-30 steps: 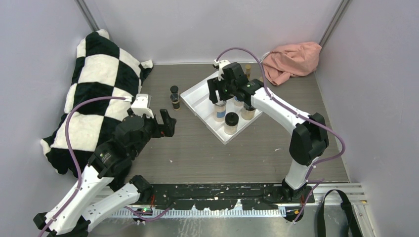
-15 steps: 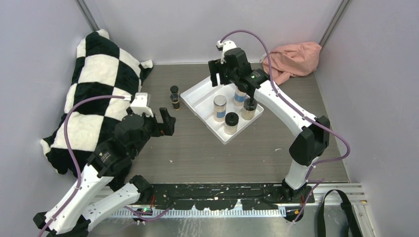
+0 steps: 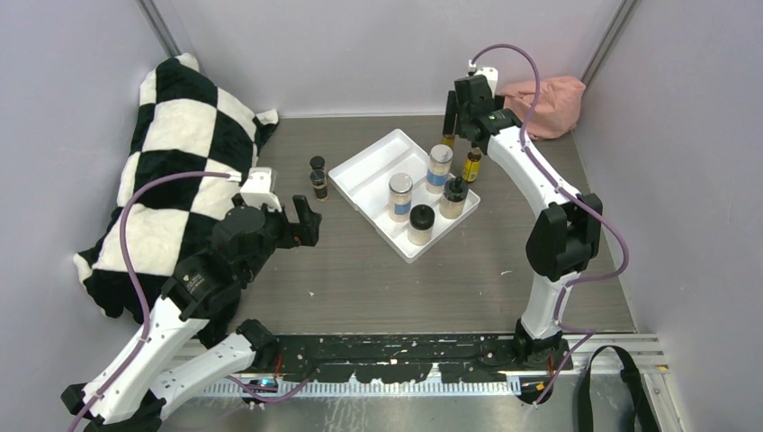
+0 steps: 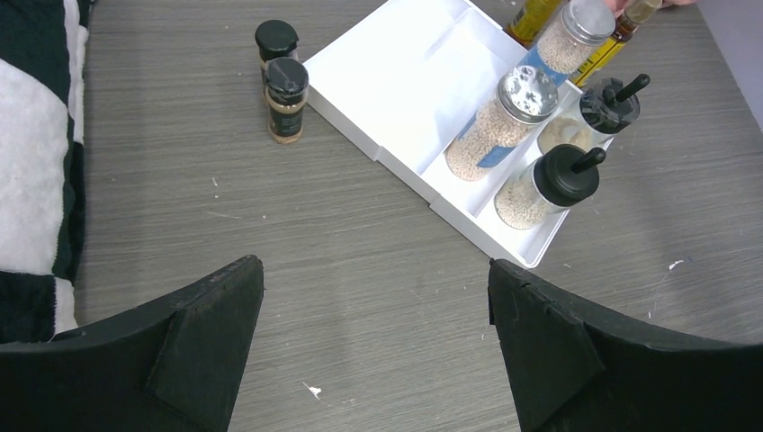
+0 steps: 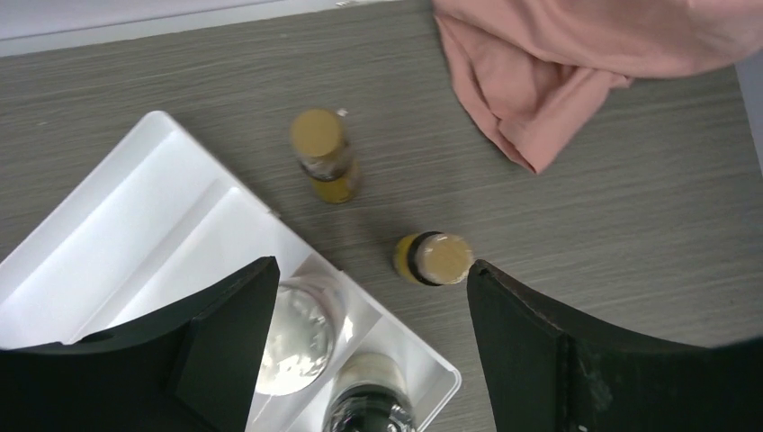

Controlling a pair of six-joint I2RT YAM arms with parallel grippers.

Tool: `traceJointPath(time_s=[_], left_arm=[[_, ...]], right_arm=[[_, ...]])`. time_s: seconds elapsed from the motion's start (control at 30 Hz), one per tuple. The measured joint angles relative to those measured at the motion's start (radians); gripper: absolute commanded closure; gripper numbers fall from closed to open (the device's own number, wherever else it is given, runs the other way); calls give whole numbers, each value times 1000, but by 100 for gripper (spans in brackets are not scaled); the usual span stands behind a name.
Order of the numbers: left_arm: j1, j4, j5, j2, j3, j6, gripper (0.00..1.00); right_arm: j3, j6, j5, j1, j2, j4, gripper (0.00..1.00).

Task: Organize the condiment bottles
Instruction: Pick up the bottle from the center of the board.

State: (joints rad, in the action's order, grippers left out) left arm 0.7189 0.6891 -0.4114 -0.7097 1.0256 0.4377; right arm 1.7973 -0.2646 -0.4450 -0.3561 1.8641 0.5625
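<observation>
A white tray point(image 3: 364, 180) holds two silver-lidded blue-labelled jars point(image 3: 400, 196) point(image 3: 439, 168) and two tan black-capped jars point(image 3: 420, 224) point(image 3: 453, 198) along its right side. Two tiny dark bottles point(image 3: 317, 165) point(image 3: 318, 184) stand on the table left of the tray. Behind the tray stand two slim amber bottles point(image 5: 324, 157) point(image 5: 434, 258). My right gripper point(image 5: 371, 267) hangs open above them and the tray's back corner, holding nothing. My left gripper point(image 4: 374, 265) is open over bare table, short of the tiny bottles point(image 4: 286, 99).
A black-and-white checkered cushion point(image 3: 180, 153) fills the left side. A pink cloth point(image 3: 535, 106) lies in the back right corner, close to the amber bottles. Grey walls close in the table on three sides.
My right arm has lifted off the tray and swung to the back right, over the amber bottles. The jars stay standing in the tray. My left arm has hardly moved.
</observation>
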Motion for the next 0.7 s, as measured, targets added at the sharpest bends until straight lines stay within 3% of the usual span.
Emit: traceJointPath(time_s=[0.7], left_arm=[[0,0,-9,-8,0,-5,4]], right_arm=[[-90,-105,-30,67,56,14,29]])
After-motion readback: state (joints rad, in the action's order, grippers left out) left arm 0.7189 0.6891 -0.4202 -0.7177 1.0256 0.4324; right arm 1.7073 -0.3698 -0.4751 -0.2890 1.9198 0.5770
